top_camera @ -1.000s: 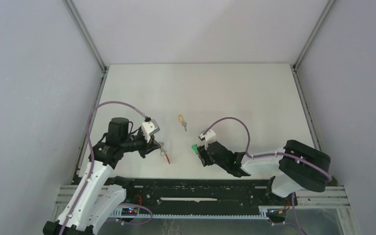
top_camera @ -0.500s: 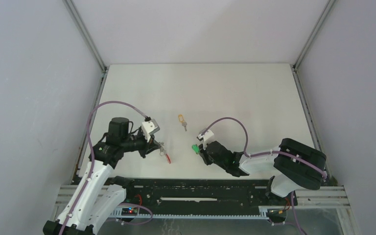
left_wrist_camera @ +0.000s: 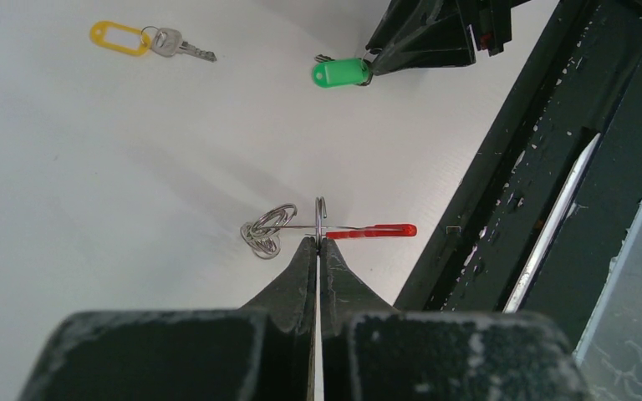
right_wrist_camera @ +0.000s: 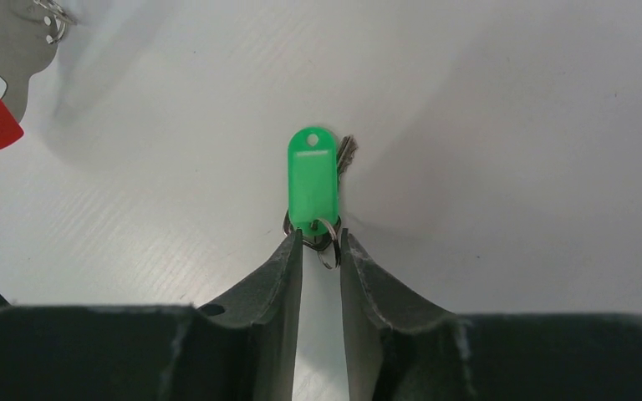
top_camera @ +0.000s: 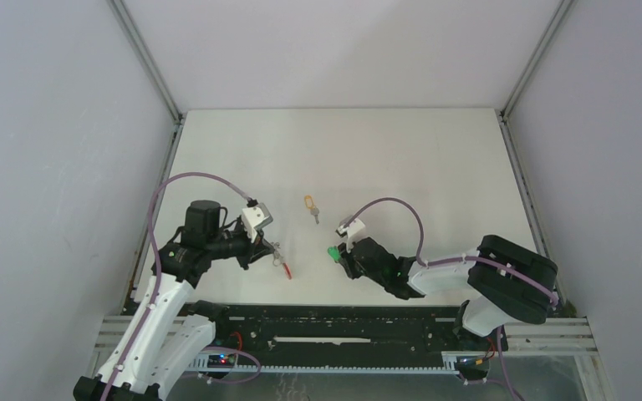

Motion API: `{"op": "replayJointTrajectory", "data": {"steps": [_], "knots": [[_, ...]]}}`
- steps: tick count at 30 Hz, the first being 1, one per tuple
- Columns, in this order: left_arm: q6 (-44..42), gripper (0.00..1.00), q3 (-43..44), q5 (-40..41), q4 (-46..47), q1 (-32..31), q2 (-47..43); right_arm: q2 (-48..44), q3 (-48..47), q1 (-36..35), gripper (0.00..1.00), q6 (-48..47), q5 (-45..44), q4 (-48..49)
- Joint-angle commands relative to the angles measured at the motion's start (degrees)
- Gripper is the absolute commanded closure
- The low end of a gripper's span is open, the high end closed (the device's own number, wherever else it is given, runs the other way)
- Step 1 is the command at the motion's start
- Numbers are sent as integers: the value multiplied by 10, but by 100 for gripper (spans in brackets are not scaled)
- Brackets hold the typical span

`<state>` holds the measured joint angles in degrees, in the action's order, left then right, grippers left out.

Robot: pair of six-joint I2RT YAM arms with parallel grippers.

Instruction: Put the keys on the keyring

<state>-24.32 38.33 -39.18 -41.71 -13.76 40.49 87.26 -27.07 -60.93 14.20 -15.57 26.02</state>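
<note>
Two keys: green key (top_camera: 333,251) lies near the keyring (top_camera: 280,261), to its right; yellow key (top_camera: 310,205) lies beyond it, untouched.
Ring hold: left gripper (left_wrist_camera: 318,242) pressed together on the keyring's wire.
Nearer arm: right gripper (right_wrist_camera: 321,238) closing on the green key's small ring, tag pointing away from its fingers.
Surface: flat white table (top_camera: 401,150), open gap toward the keyring.

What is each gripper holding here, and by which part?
The left fingers pinch the keyring at its thin metal loop, beside the red section. The right fingers hold nothing yet, still closing on the green key at the small ring under its tag.

Bright even light, faint shadows; right wrist view blurs at top left.
</note>
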Motion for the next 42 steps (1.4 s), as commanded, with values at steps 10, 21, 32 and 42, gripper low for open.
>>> {"op": "replayJointTrajectory", "data": {"steps": [10, 21, 32, 42], "knots": [[12, 100, 30, -4, 10, -4, -3, -11, -18, 17, 100, -1, 34, -10], [17, 100, 35, -10, 12, -6, -3, -89, -18, 9, 100, -31, 78, -51], [25, 100, 64, 2, 47, -49, 4, -266, -72, -10, 100, -101, 228, -174], [38, 100, 64, 38, 81, -128, -13, -246, -193, -62, 100, -73, 233, -237]]}}
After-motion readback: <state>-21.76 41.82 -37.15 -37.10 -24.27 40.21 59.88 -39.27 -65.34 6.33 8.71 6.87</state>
